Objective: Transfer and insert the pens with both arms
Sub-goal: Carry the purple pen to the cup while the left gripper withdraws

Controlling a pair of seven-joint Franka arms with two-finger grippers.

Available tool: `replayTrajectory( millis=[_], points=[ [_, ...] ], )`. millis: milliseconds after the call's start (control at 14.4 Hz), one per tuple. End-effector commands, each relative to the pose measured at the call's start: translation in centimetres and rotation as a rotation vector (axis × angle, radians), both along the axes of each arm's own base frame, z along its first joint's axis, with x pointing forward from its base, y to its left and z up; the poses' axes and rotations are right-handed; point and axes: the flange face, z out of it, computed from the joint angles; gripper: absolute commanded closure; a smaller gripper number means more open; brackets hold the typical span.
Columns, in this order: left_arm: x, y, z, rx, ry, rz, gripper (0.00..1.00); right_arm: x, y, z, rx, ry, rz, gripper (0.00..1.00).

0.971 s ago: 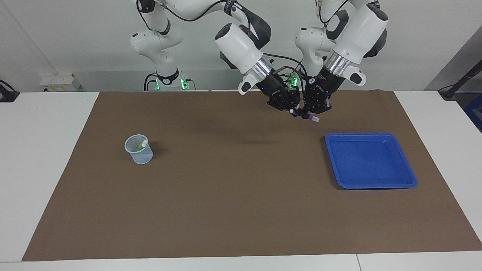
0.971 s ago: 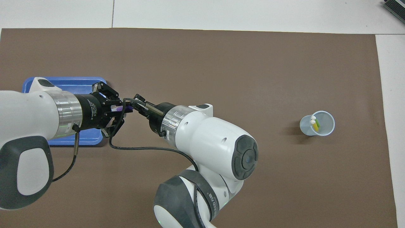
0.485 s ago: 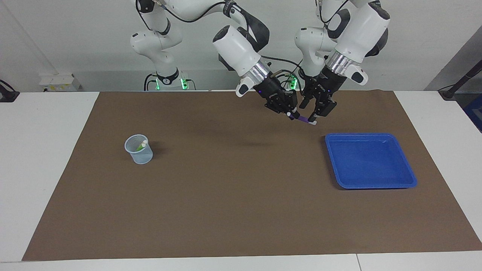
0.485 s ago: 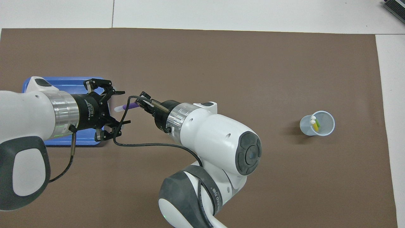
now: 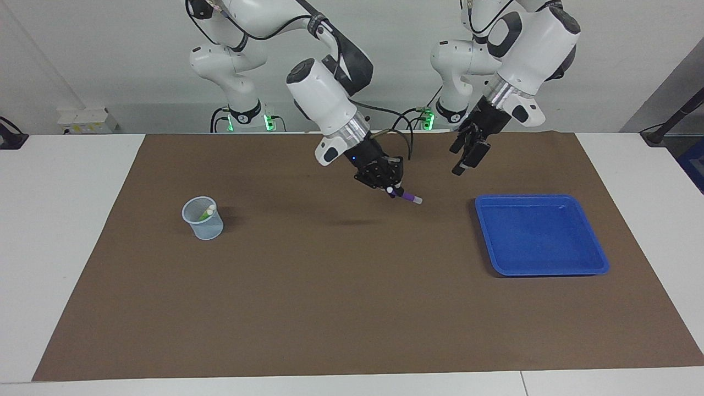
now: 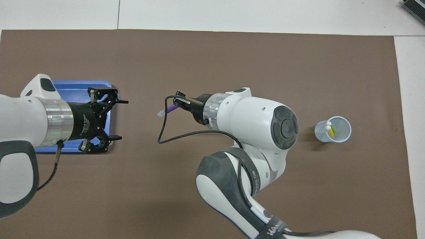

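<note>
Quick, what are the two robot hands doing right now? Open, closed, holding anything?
Left gripper: open, holding nothing, up over the brown mat beside the blue tray.
Right gripper: shut on the purple pen, over the mat.

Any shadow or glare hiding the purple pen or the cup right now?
Facing view: the purple pen in the right gripper shows plainly, its soft shadow on the mat below; the cup casts a small one. Overhead view: no glare; the tray sits partly under the left gripper.

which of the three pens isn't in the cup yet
The purple pen: the right claw holds it above the mat, while the yellow pen and green pen stand in the cup.
</note>
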Motion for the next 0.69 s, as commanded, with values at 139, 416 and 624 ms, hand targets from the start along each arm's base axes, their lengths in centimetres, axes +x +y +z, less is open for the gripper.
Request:
replayTrajectory(
  millis=[139, 416, 624],
  points=[
    [-1.5, 6.1, -0.1, 0.048, -0.074, -0.404, 0.00, 0.8, -7.4, -1.2, -0.328, 0.014, 0.212, 1.00],
    [-1.9, 8.7, -0.6, 0.167, -0.093, -0.652, 0.00, 1.7, -18.1, -0.4, -0.569, 0.078, 0.484, 1.00],
    [-2.1, 10.6, -0.9, 0.258, -0.098, -0.817, 0.00, 2.4, -26.6, 1.4, -0.610, 0.075, 0.629, 1.00]
  ],
)
